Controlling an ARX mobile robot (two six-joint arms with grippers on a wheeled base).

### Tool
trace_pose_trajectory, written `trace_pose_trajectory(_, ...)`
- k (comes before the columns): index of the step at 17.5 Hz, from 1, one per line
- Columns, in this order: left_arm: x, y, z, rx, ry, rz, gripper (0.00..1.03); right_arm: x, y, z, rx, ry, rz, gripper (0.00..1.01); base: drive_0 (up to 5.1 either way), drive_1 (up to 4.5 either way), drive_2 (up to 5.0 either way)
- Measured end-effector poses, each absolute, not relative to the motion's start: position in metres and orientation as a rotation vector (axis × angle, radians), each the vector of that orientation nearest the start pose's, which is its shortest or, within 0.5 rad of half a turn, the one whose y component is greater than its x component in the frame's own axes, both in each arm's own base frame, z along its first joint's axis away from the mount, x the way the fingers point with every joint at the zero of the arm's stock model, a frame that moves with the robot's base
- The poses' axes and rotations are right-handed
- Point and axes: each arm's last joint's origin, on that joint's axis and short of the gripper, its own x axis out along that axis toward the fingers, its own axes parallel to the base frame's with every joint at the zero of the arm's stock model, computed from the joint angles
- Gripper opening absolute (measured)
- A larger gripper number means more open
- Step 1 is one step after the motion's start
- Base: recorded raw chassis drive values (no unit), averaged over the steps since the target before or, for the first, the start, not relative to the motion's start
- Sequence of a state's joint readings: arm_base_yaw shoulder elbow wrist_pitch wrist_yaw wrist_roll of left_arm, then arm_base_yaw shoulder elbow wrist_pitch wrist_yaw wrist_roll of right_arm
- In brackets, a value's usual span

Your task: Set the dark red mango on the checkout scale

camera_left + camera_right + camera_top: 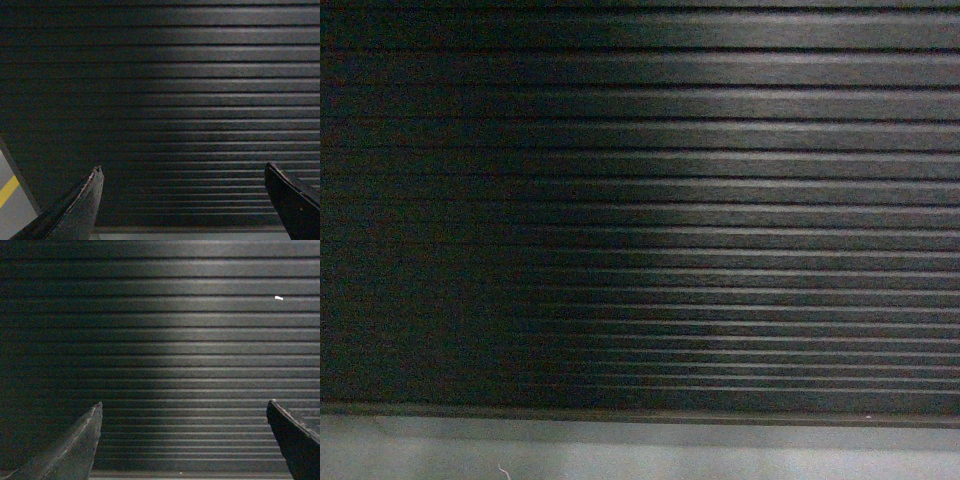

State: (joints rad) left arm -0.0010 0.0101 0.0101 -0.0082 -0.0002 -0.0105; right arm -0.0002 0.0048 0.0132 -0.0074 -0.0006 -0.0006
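I'm parked facing the checkout point(640, 200), its ribbed front filling every view; neither mango nor scale is visible. Left gripper point(182, 172) and right gripper point(184, 407) hang spread apart, empty. I judge we're still at the search stage: next I need to raise the view to the countertop.

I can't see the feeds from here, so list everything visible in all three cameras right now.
checkout: one, dark brown-black ribbed front, fills all three views
grey plinth: one, strip under the slats, head view bottom
floor: grey with a yellow line, left wrist view bottom left
white speck: one, on a slat, right wrist view upper right
mango, scale: not in view
left hand: fingers apart, empty
right hand: fingers apart, empty
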Motion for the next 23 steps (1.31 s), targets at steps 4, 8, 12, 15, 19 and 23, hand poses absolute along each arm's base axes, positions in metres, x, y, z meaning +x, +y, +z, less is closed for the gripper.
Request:
trace_pose_trajectory(4, 0.0977, -0.0001, 0.1658, -0.01, 0.004, 0.0, 0.98, 0.0972, 0.0, 0.1671, 0.0, -0.003, 0.0, 0.98, 0.0, 0.0, 0.0)
trace_pose_trajectory(8, 0.0977, -0.0001, 0.1659, -0.009, 0.003, 0.0, 0.98, 0.0972, 0.0, 0.1672, 0.0, -0.004, -0.001, 0.98, 0.0, 0.0, 0.0)
trace_pose_trajectory(12, 0.0977, -0.0001, 0.1658, -0.01, 0.004, -0.001, 0.98, 0.0972, 0.0, 0.1672, -0.002, -0.004, 0.0, 0.98, 0.0, 0.0, 0.0)
trace_pose_trajectory(15, 0.0977, -0.0001, 0.1658, -0.01, 0.004, -0.001, 0.98, 0.0972, 0.0, 0.1673, -0.001, -0.005, 0.0, 0.98, 0.0, 0.0, 0.0)
trace_pose_trajectory(19, 0.0977, -0.0001, 0.1659, -0.01, 0.003, -0.001, 0.98, 0.0972, 0.0, 0.1673, -0.001, -0.005, 0.0, 0.98, 0.0, 0.0, 0.0)
trace_pose_trajectory(23, 0.0977, -0.0001, 0.1658, -0.01, 0.004, -0.001, 0.98, 0.0972, 0.0, 0.1673, -0.001, -0.006, 0.0, 0.98, 0.0, 0.0, 0.0)
